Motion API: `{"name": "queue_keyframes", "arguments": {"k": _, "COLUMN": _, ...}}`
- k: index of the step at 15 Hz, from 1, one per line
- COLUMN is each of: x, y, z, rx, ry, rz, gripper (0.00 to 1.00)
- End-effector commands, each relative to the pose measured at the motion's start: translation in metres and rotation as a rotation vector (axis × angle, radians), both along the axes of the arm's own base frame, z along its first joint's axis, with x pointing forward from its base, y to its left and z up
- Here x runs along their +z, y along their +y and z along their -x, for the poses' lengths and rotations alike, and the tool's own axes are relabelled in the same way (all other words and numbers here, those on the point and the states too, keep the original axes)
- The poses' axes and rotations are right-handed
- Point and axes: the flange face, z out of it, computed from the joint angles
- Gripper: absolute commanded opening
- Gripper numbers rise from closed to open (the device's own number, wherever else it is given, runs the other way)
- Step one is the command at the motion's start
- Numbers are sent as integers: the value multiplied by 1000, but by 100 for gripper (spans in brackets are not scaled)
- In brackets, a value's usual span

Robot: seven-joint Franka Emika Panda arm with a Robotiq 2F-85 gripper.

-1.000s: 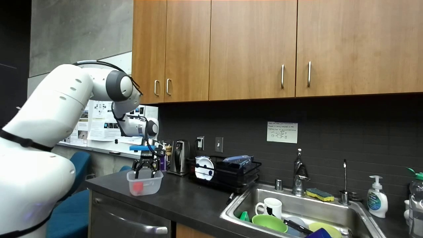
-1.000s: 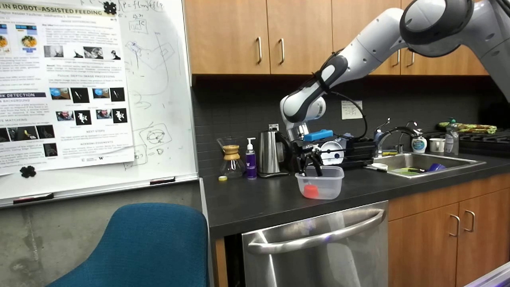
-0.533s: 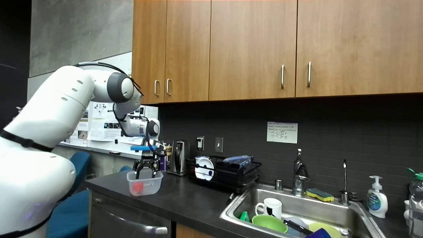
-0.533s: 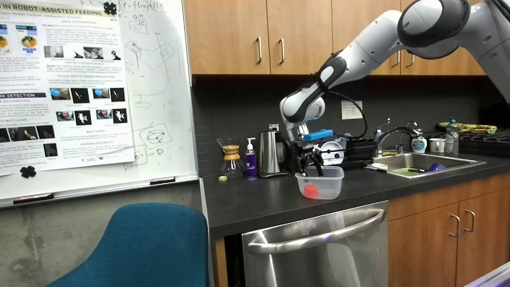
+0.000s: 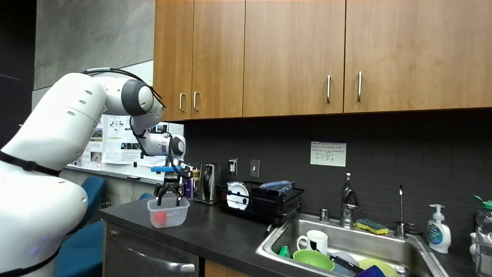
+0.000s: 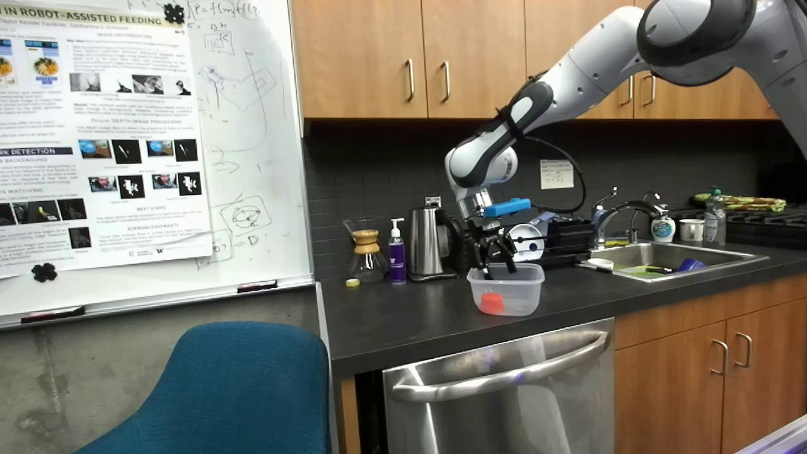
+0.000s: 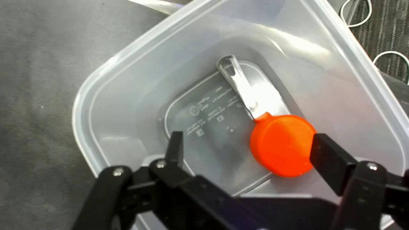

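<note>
The latest change is small: the pincer (image 7: 247,145) has risen slightly, and nothing has come up with it. It stands wide open and empty, its two fingers (image 7: 175,148) hanging within the mouth of the plastic tub (image 6: 523,297), at about rim height in both exterior views. Below the pincer, on the tub's floor, lies the red measuring cup (image 7: 282,145), its handle (image 7: 237,83) running out beyond the fingers. Seen from the wrist, the cup sits under the gap, nearer the finger at the right of that view, which overlaps its edge; the exterior views suggest the two are apart. For the work in hand, I judge that the cup is not secured: the lift could be a readjustment over it or a retreat after letting it go, and I cannot tell which.

Against the earlier frames, the pincer is a little higher in both exterior views, and the blue piece (image 6: 507,207) above it has risen with it. The arm (image 6: 586,79) has lifted too. The tub and cup lie where they did, under the pincer on the counter (image 6: 403,321); the kettle (image 6: 427,243) beyond the pincer has not moved either.
</note>
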Motion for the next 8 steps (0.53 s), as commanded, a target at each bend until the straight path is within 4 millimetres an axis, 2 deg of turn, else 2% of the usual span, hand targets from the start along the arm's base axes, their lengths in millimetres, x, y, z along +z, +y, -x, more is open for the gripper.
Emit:
{"name": "queue_keyframes", "arguments": {"k": 1, "x": 2, "y": 9, "z": 13, "rx": 1, "ry": 6, "rz": 6, "gripper": 100}}
{"name": "queue_keyframes", "arguments": {"k": 8, "x": -24, "y": 15, "z": 32, "rx": -11, "ry": 39, "rz": -19, "gripper": 100}}
